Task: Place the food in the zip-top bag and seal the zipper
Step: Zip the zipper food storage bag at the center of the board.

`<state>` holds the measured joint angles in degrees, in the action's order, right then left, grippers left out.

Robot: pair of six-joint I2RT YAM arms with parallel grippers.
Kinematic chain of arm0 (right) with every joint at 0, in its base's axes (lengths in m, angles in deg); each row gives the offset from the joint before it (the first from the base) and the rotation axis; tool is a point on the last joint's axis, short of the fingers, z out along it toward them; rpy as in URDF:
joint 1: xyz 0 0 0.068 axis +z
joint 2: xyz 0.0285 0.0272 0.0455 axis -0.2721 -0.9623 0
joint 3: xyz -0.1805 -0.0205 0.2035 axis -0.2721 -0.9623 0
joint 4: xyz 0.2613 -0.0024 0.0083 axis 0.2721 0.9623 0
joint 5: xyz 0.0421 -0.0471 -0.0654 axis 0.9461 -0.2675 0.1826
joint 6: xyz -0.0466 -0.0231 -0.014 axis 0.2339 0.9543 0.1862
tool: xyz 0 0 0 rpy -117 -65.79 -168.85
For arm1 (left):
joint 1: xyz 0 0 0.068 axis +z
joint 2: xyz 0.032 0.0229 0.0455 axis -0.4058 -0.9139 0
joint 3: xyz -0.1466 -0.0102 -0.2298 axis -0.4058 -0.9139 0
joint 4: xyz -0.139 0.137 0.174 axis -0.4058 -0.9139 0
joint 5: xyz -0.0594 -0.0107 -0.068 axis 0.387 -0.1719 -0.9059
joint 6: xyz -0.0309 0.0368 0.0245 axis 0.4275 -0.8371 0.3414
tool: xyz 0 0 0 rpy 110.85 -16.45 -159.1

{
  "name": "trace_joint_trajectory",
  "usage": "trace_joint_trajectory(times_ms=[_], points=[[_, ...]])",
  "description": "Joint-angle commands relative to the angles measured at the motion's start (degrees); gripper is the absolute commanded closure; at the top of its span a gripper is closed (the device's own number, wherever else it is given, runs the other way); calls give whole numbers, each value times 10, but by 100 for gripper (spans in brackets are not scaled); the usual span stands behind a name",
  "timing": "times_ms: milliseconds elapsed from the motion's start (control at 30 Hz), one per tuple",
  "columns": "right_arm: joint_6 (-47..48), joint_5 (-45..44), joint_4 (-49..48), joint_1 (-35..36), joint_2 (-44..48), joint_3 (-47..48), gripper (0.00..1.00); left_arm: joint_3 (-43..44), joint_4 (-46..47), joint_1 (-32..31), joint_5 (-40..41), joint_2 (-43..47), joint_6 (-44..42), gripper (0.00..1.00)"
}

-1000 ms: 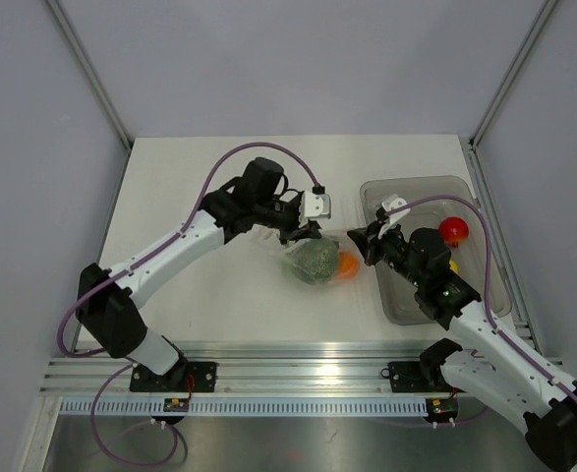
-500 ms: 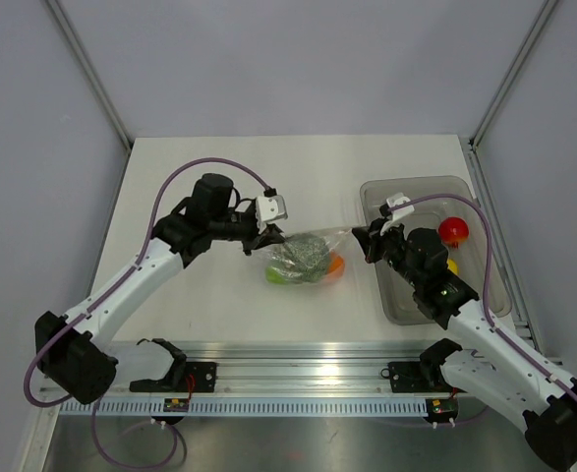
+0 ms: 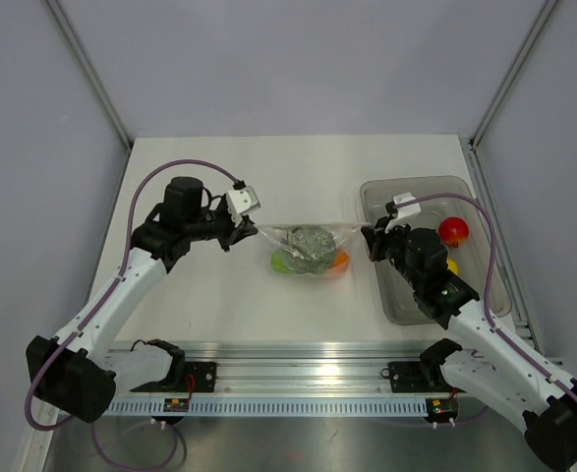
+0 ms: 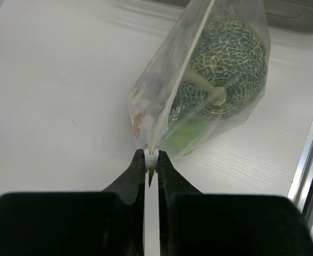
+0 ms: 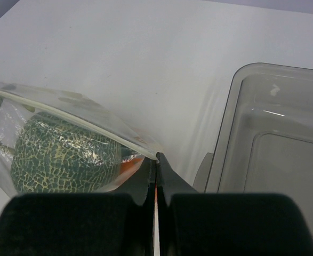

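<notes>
Mid-table: clear bag (image 3: 308, 252), netted melon (image 4: 225, 64) inside; left gripper (image 4: 151, 160), right gripper (image 5: 156, 160) pinch zipper (image 4: 183, 74) ends.

I can read no text, label, brand, number or sign on the bag (image 3: 308, 252), tub (image 3: 485, 280) or surface (image 3: 268, 177).

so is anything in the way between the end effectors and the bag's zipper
Nothing visible. The left end effector and right end effector are each shut on an end of the thin clear zipper strip of the transparent dotted plastic bag.
</notes>
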<state>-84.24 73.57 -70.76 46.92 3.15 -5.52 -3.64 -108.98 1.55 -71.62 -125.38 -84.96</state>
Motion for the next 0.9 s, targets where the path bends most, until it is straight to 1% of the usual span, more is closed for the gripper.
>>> trace_joint_trajectory(times_ms=[0, 200, 367, 500, 567, 600, 633, 667, 700, 733, 767, 800, 867], points=[[0, -73, 10, -17, 16, 0, 100, -1, 3, 24, 9, 19, 3, 100], [-6, -92, 13, -18, 6, 4, 100, -9, 2, 44, 1, 6, 7, 100], [-8, -79, 4, -17, -4, 10, 100, -11, 5, 58, -21, -2, 13, 100], [-4, -71, 1, -17, -21, 22, 100, -6, 16, 68, -11, 0, 23, 100], [2, -48, -11, -17, -33, 34, 100, -1, 51, 68, -4, -3, 60, 100], [4, -35, -15, -18, -55, 47, 100, 0, 74, 68, -5, -7, 78, 100], [3, -10, -23, -17, -71, 59, 100, 1, 126, 68, -4, -11, 119, 100], [1, 1, -25, -17, -88, 72, 100, 3, 148, 68, -4, -23, 134, 100], [-4, 8, -26, -18, -124, 104, 100, 16, 166, 68, -1, -30, 147, 100], [-12, 16, -26, -18, -144, 125, 100, 24, 196, 68, 15, -38, 160, 100], [-13, 18, -21, -18, -163, 146, 100, 35, 205, 68, 26, -53, 169, 100], [-12, 23, -20, -17, -197, 187, 100, 59, 212, 68, 38, -61, 170, 100], [1, 39, -35, -18, -228, 224, 100, 82, 229, 69, 84, -76, 157, 100]])
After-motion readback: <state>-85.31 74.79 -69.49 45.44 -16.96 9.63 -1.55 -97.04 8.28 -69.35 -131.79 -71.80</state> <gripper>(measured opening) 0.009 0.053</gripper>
